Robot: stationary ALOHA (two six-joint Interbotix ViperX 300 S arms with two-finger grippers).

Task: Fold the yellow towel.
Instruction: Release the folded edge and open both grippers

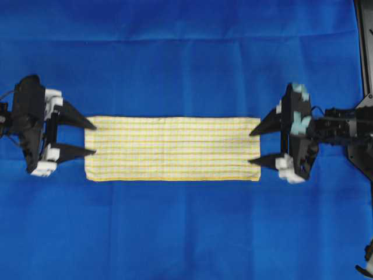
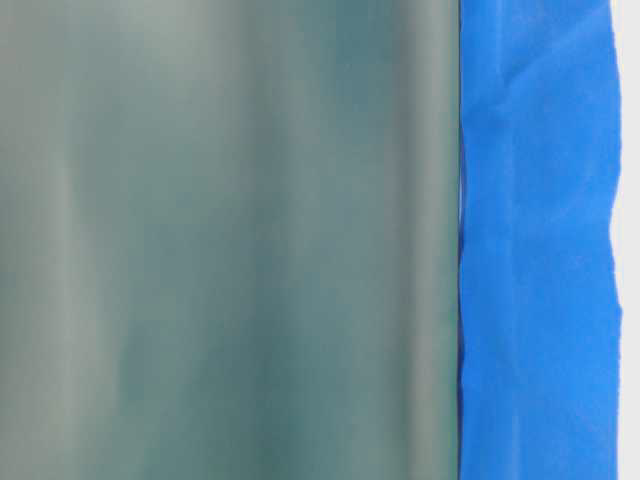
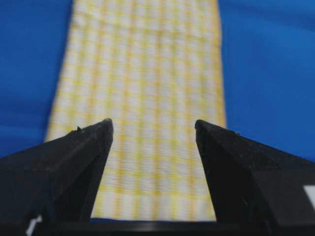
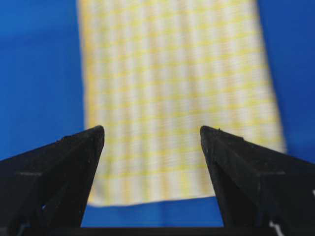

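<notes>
The yellow towel [image 1: 172, 149] lies flat on the blue cloth as a long folded strip, white with a fine yellow check. At its left short end my left gripper [image 1: 92, 138] is open, fingertips over the towel's edge, nothing between them. My right gripper [image 1: 254, 147] is open at the right short end, its tips at the towel's edge. The left wrist view looks along the towel [image 3: 147, 98] between two spread black fingers [image 3: 93, 142]. The right wrist view shows the towel [image 4: 177, 98] ahead of spread fingers [image 4: 88, 147], with a band of blue below its near edge.
A blue backdrop cloth [image 1: 175, 52] covers the whole table around the towel. A black stand [image 1: 364, 46] rises at the right edge. The table-level view is mostly blocked by a blurred grey-green surface [image 2: 220, 240], with blue cloth [image 2: 540, 240] at its right.
</notes>
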